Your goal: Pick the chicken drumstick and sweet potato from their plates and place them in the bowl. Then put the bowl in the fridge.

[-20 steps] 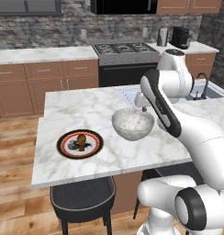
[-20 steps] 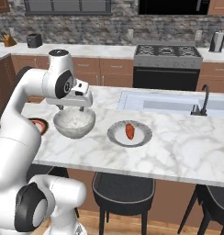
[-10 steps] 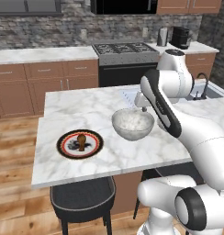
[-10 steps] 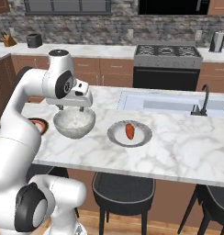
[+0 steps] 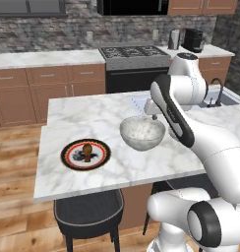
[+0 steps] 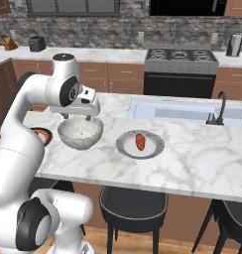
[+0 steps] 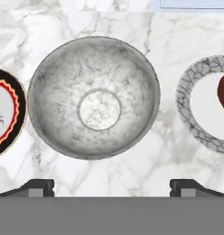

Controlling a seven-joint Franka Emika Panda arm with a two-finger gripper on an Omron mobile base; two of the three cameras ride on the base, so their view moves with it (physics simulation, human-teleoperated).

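I see my gripper [image 7: 112, 186] hanging over the bowl [image 7: 93, 97] with its jaws spread wide and nothing between them; the two fingertips [image 7: 38, 187] sit far apart at the near edge of the hand view. The bowl is straight below the hand, upright on the marble island [image 5: 117, 167], and its speckled inside holds no food.

To one side of the bowl, near but not touching, stands the red-rimmed plate [image 5: 85, 154] with the drumstick [image 5: 86, 150] on its white centre. On the other side of the bowl, also apart from it, lies the grey plate [image 6: 140, 144] with the sweet potato [image 6: 140, 141] resting in the middle. In the hand view both plates are cut by the frame edges, with the bowl between them.

Beyond the bowl the island has a sink [image 6: 185, 112] with a dark faucet [image 6: 219, 106]. Farther back, past the bowl, a stove [image 5: 134, 51] sits in the wall counter between wooden cabinets [image 5: 33, 93]. On the near side of the bowl, dark stools [image 5: 90, 209] are tucked under the island's edge. The arm's own elbow is to the right of the bowl in the left base view.
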